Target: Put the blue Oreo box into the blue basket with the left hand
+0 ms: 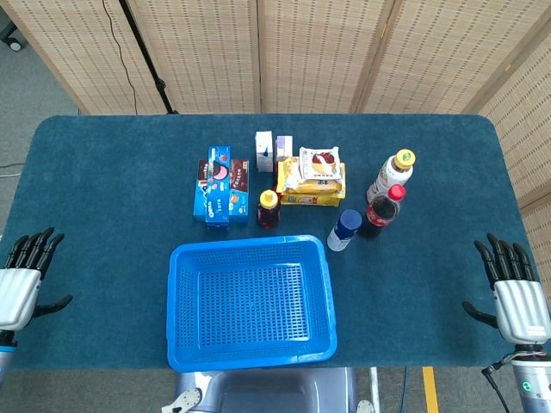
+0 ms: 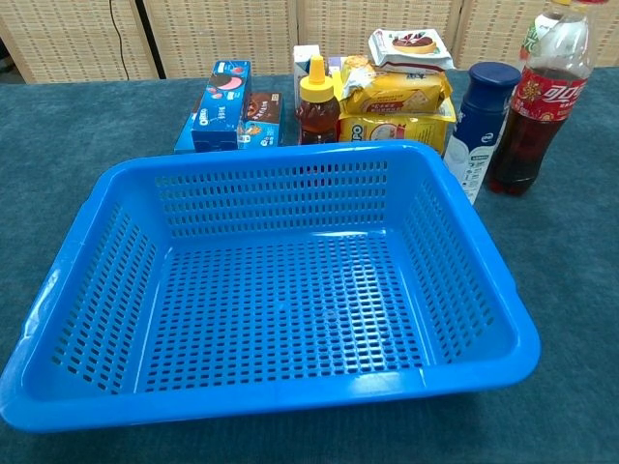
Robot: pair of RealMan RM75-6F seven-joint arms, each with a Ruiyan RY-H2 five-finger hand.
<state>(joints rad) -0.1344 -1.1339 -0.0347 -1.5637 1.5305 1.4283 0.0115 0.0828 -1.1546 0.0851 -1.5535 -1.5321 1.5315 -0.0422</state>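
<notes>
Left hand (image 1: 21,280) at the counter's (image 1: 103,172) left edge, fingers spread (holding nothing), blue cardboard Oreo box (image 1: 215,189) well apart up-right of it, bare cloth between, blue perforated plastic basket (image 1: 250,344) rightward, right hand (image 1: 515,292) likewise released.

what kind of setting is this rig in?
Likely a lab or demo room, not a shop: a table covered in blue cloth, woven folding screens behind it, and staged groceries beside a blue basket.

We lose the left hand (image 1: 19,291) at the head view's left edge, wrist cut below its fingers. Right hand (image 1: 519,303) wrist cut at the bottom. Cola bottle (image 2: 545,97) top cropped in chest view.
</notes>
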